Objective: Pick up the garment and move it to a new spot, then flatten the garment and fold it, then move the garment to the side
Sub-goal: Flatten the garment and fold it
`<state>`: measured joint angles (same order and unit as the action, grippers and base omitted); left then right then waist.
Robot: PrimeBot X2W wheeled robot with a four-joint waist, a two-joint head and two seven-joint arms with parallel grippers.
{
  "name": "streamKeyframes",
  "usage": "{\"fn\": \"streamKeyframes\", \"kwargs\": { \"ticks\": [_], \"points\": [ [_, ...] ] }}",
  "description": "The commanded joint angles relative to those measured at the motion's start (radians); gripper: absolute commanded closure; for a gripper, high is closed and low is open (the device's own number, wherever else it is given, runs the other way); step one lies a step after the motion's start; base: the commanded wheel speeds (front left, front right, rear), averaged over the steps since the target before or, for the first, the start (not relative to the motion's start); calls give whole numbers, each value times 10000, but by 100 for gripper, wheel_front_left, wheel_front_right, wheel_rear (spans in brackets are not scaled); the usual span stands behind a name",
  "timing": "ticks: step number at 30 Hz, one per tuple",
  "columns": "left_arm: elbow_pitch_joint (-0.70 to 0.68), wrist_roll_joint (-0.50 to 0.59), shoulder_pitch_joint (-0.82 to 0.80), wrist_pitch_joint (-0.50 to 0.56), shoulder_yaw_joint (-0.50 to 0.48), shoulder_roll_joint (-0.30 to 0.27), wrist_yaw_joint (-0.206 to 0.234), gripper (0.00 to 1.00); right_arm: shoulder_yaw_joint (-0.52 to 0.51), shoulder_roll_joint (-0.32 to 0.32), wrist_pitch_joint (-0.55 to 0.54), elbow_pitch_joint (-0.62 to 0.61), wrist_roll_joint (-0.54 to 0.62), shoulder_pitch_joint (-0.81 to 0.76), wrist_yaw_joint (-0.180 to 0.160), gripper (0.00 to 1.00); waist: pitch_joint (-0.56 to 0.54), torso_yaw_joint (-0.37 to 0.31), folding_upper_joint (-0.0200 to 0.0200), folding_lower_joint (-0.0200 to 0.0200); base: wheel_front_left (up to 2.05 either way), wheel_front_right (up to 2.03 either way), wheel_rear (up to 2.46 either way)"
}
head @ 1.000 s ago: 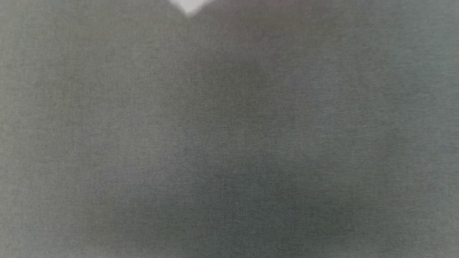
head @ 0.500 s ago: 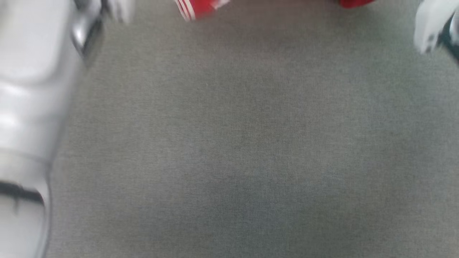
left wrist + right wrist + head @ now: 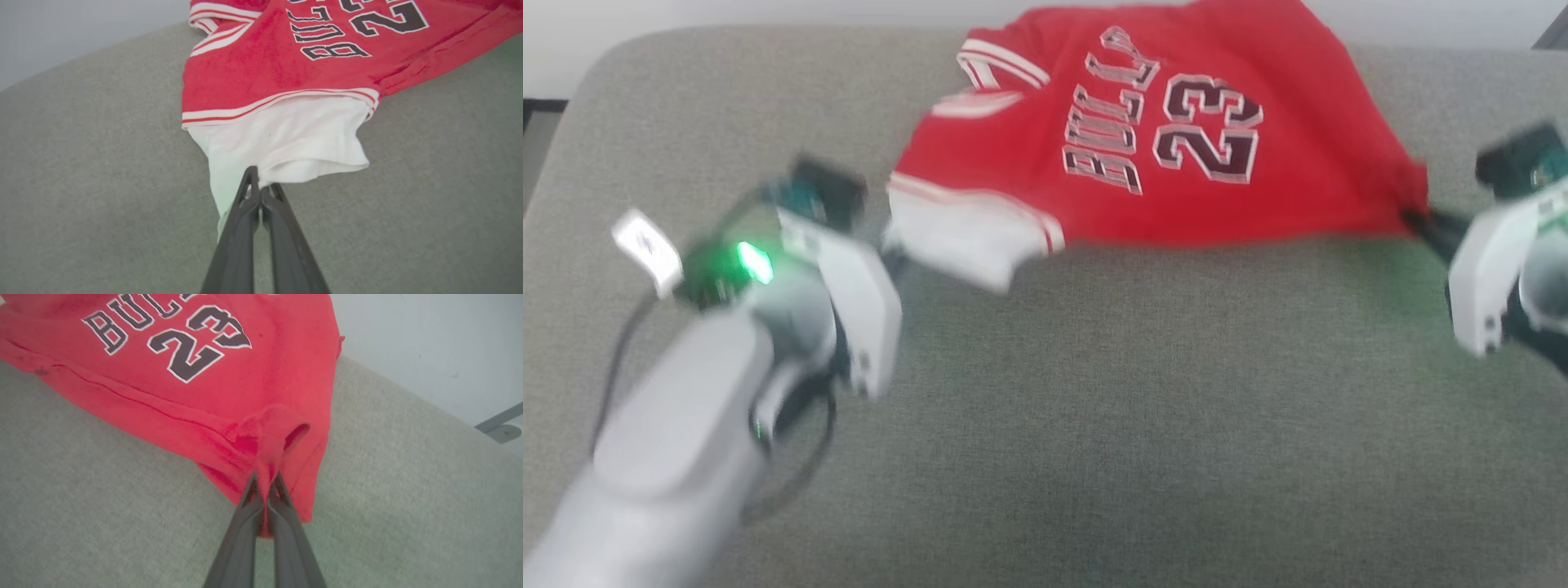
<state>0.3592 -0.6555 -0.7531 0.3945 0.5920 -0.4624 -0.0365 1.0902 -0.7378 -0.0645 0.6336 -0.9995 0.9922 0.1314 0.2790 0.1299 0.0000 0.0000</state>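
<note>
The garment (image 3: 1160,163) is bright red with "BULLS 23" lettering, a white cuff panel and red-and-white stripe trim. It lies stretched across the far part of a grey cushioned surface (image 3: 1094,408). My left gripper (image 3: 892,257) is shut on the white cuff's edge; in the left wrist view its fingertips (image 3: 259,183) pinch the white cloth of the garment (image 3: 286,134). My right gripper (image 3: 1421,220) is shut on the opposite red edge. In the right wrist view the garment (image 3: 204,396) bunches into a small fold at the closed tips of that gripper (image 3: 265,479).
The cushion's rounded far edge meets a pale wall (image 3: 768,12). A dark strip of floor (image 3: 535,122) shows past the cushion's left corner. A grey metal fitting (image 3: 500,430) sits by the wall beyond the right edge. Bare cushion lies in front of the garment.
The head camera has swung up: a second ago it showed blurred grey cushion, half a second ago the garment's edge and both arms at the top, now the whole garment between both grippers.
</note>
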Motion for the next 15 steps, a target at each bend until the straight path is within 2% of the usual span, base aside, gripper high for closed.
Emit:
{"fn": "streamKeyframes", "kwargs": {
  "ticks": [1,6,10,11,12,15],
  "points": [
    [-979,-380,919,618,-32,-269,382,100,134,-316,-150,-443,-301,-538,-14,100,-173,27,0,0,0,0,0],
    [-3449,-936,3056,1752,-28,-955,1546,100,334,-1049,-437,-1389,-925,-1656,-14,100,-403,64,0,0,0,0,0],
    [-4864,-1269,4513,2280,-54,-1381,2452,100,449,-1486,-670,-2064,-1343,-2484,-12,100,-493,72,0,0,0,0,0],
    [-5156,-1272,4826,2386,-32,-1498,2629,100,511,-1635,-730,-2249,-1351,-2649,-13,100,-509,68,0,0,0,0,0],
    [-5156,-1272,4826,2386,-32,-1498,2629,100,511,-1635,-730,-2249,-1351,-2649,-13,100,-509,68,0,0,0,0,0],
    [-5802,-1438,5642,2634,-13,-1694,3147,100,624,-1930,-962,-2788,-1574,-3145,-13,100,-550,43,0,0,0,0,0]
  ]
}}
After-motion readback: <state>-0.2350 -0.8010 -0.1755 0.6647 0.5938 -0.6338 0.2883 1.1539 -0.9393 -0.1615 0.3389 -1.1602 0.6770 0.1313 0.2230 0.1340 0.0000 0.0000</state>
